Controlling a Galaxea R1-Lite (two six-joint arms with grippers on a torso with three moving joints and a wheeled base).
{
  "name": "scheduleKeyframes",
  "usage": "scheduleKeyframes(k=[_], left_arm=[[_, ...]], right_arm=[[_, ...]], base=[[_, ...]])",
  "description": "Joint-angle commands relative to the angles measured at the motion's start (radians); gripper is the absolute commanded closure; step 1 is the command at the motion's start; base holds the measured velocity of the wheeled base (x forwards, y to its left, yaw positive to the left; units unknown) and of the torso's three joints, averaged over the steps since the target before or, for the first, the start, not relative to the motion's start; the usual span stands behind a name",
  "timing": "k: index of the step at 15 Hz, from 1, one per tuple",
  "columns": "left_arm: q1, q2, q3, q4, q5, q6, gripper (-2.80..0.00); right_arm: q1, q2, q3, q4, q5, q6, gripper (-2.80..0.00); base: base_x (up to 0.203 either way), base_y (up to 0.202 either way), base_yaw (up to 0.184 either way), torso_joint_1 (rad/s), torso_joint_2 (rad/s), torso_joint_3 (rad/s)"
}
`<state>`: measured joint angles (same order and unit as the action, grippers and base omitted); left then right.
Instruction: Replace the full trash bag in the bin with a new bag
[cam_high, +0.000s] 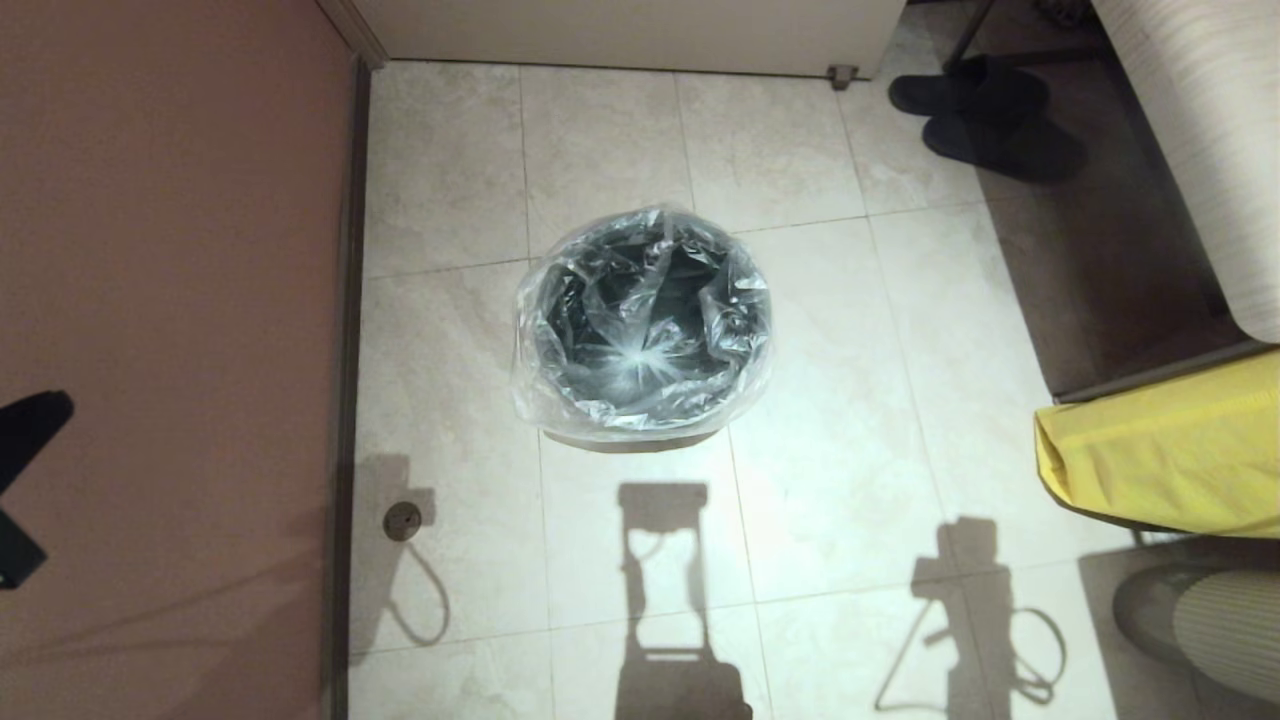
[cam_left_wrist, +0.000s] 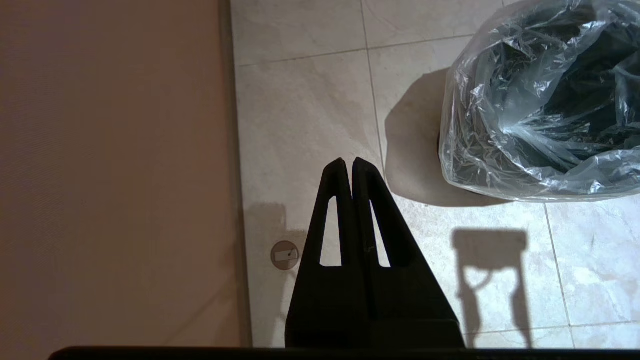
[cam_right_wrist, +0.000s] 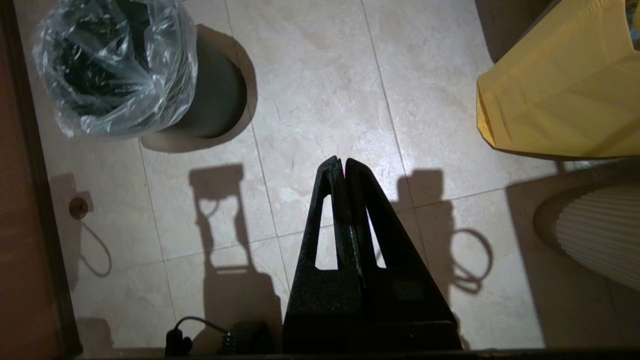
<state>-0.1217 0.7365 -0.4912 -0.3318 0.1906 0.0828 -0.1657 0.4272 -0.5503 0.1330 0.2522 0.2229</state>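
Round dark bin (cam_high: 700, 385) upright mid-floor on pale stone tiles (cam_high: 820, 480), lined w/ new bag (cam_high: 640, 330): thin, crinkly, clear, mouth folded over rim, skirt draped outside. Left gripper (cam_left_wrist: 348, 161) fingers pressed together, empty, above tiles near bin. Right gripper (cam_right_wrist: 339, 160) likewise pinched closed, empty, betw. bin & smooth yellow sheet (cam_right_wrist: 565, 95).

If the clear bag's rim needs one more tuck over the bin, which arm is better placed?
Probably the left. In its wrist view the left gripper, shut and empty, has the bag on the bin close by; the right gripper, also shut, sits farther off, nearer the yellow sheet.
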Motion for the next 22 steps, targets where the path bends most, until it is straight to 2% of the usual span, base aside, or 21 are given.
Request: scheduleKeyframes(k=[1, 4, 7, 10, 12, 14, 16, 22], left_arm=[[0.023, -0.121, 0.031, 0.004, 0.003, -0.016, 0.0], [0.074, -0.201, 0.065, 0.028, 0.001, -0.035, 0.0], [0.09, -0.339, 0.145, 0.116, -0.015, -0.038, 0.0], [0.09, -0.406, 0.238, 0.152, -0.038, -0.041, 0.0], [0.091, -0.429, 0.262, 0.158, -0.07, -0.041, 0.0], [0.091, -0.469, 0.291, 0.17, -0.089, -0.04, 0.0], [0.091, -0.495, 0.325, 0.181, -0.117, -0.04, 0.0], [0.111, -0.589, 0.372, 0.22, -0.239, -0.04, 0.0]], right_arm=[[-0.008, -0.137, 0.0, 0.08, 0.027, -0.025, 0.0], [-0.009, -0.139, -0.012, 0.085, 0.03, -0.03, 0.0], [0.015, -0.129, -0.022, 0.103, 0.043, -0.033, 0.0], [0.051, -0.137, -0.003, 0.205, 0.047, -0.047, 0.0], [0.052, -0.137, 0.005, 0.204, 0.055, -0.069, 0.0], [0.103, -0.137, 0.008, 0.207, 0.054, -0.093, 0.0], [0.11, -0.153, 0.043, 0.208, 0.053, -0.108, 0.0], [0.154, -0.345, 0.205, 0.205, 0.025, -0.131, 0.0]], base=[[0.0, 0.0, 0.0, 0.0, 0.0, 0.0], [0.0, 0.0, 0.0, 0.0, 0.0, 0.0], [0.0, 0.0, 0.0, 0.0, 0.0, 0.0], [0.0, 0.0, 0.0, 0.0, 0.0, 0.0], [0.0, 0.0, 0.0, 0.0, 0.0, 0.0], [0.0, 0.0, 0.0, 0.0, 0.0, 0.0], [0.0, 0.0, 0.0, 0.0, 0.0, 0.0], [0.0, 0.0, 0.0, 0.0, 0.0, 0.0]])
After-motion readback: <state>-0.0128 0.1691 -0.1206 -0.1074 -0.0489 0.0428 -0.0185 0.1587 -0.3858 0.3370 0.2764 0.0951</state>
